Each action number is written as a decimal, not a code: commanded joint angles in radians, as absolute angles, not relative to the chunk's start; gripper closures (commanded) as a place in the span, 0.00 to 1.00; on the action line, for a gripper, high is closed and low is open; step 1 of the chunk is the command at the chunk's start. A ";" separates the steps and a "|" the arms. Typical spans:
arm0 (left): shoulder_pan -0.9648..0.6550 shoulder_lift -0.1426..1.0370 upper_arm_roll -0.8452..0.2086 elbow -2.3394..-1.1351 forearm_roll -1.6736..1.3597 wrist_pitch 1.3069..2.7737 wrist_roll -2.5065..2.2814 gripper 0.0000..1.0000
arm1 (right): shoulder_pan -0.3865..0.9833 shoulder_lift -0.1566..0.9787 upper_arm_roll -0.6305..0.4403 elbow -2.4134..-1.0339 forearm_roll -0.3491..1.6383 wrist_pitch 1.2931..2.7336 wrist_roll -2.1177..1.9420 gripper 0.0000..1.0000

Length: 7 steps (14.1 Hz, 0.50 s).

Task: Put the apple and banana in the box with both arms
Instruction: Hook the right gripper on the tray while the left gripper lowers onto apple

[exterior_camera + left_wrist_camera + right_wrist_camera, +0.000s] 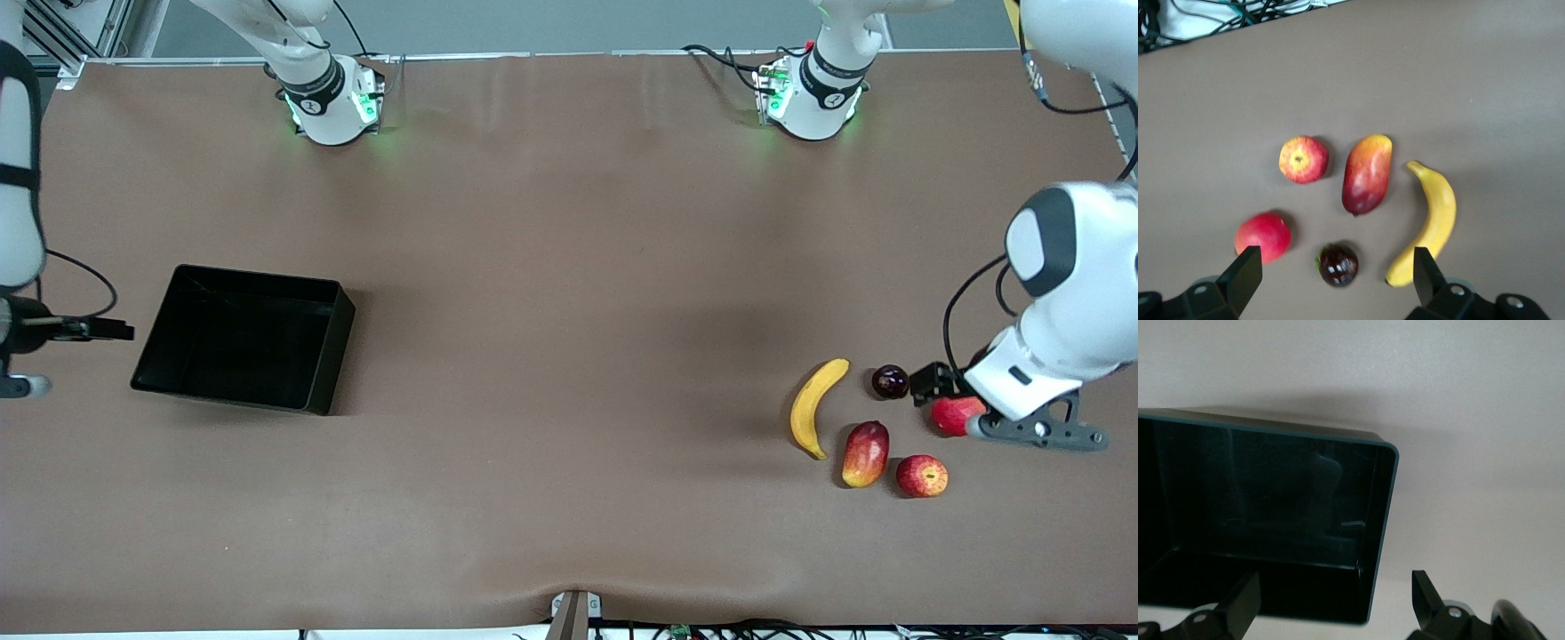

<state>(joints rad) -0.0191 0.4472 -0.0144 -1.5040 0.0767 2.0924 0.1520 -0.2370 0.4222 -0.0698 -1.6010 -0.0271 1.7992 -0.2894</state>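
Note:
The apple (921, 476) is red with yellow speckles and lies at the left arm's end of the table, nearest the front camera; it also shows in the left wrist view (1303, 159). The yellow banana (816, 407) lies beside the other fruits, toward the table's middle (1428, 220). The black box (333, 356) sits at the right arm's end (1385, 493). My left gripper (938, 391) is open and empty over a dark plum (1339, 265), its fingers wide apart (1336, 277). My right gripper (111, 332) is open and empty beside the box, over its corner (1336, 600).
A red-and-yellow mango (865, 453) lies between the banana and the apple (1367, 174). A plain red fruit (953, 415) lies under my left hand (1263, 237). The dark plum (889, 381) lies farther from the front camera than the mango. Brown cloth covers the table.

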 commanded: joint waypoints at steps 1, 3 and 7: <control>-0.014 0.511 0.000 -1.466 0.095 2.149 0.215 0.00 | -0.275 0.396 -0.054 -1.718 -0.032 1.905 -0.313 0.00; 0.000 0.550 0.000 -1.466 0.095 2.203 0.291 0.00 | -0.278 0.396 -0.054 -1.753 -0.032 1.939 -0.313 0.00; 0.044 0.642 -0.002 -1.454 0.091 2.344 0.452 0.00 | -0.314 0.396 -0.054 -1.871 -0.032 2.092 -0.341 0.02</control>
<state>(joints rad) 0.0284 0.5905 0.0000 -1.4930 0.0789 2.2982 0.3810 -0.2784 0.4257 -0.0706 -1.7961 -0.0271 2.0325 -0.3152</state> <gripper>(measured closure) 0.000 0.000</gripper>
